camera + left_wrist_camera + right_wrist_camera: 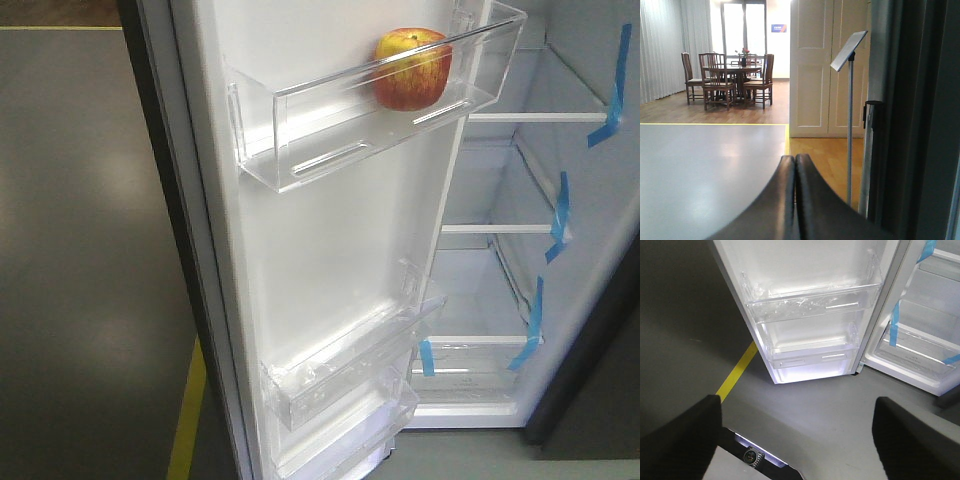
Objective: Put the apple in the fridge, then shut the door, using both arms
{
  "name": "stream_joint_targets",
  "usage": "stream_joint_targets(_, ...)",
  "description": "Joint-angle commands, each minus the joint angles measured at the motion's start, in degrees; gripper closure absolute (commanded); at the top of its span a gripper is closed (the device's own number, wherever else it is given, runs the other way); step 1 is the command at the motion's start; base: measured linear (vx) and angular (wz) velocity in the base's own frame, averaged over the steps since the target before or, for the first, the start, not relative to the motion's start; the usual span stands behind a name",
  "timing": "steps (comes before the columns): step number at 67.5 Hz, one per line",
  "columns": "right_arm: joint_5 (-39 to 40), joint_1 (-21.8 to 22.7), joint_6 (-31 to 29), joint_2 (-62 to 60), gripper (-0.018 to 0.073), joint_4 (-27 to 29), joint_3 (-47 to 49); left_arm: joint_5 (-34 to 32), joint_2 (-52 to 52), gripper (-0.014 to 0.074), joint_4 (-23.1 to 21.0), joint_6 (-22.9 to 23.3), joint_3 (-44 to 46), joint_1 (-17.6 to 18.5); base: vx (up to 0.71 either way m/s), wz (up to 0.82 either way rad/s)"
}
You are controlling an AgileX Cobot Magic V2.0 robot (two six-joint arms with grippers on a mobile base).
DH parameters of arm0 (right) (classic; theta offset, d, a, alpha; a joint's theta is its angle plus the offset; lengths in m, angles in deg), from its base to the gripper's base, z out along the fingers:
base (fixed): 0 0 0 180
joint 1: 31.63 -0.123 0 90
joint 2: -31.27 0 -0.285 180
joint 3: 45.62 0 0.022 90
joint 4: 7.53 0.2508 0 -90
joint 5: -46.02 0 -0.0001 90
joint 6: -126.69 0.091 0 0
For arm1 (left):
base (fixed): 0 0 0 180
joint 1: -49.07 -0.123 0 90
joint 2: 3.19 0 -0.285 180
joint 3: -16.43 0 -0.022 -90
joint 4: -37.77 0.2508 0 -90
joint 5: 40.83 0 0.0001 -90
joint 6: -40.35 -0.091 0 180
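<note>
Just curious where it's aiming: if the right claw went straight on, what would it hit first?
The open black right gripper points down at the dark grey floor before the foot of the white-lined fridge door. Probably floor first, perhaps the door's lowest clear plastic bin; depth is unclear.

The apple point(412, 68), red with yellow patches, is sitting in the door's point(330, 250) top clear bin point(300, 150), near the bin's right end. The door is standing wide open, showing its white inner face. The fridge point(590, 250) is lying open beside it, showing its white interior, glass shelves point(500, 228) and blue tape strips point(558, 215).
</note>
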Motion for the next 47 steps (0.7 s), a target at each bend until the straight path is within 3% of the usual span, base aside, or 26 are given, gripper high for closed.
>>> stream_joint_targets(1, -0.56, 0.06, -0.74, -3.03, -0.0021, 0.21, 1.12, -4.30, -0.88, 0.0602, -0.41, 0.40, -1.63, 0.24, 0.00, 0.00)
stream_joint_targets(20, -3.14, 0.06, -0.79, -10.93, -0.0021, 0.34, 1.12, -4.30, -0.88, 0.0602, -0.41, 0.40, -1.63, 0.24, 0.00, 0.00)
stream_joint_targets(47, -3.14, 0.06, -0.79, -11.37, -0.0021, 0.34, 1.12, -4.39, -0.88, 0.0602, -0.41, 0.35, -1.63, 0.24, 0.00, 0.00)
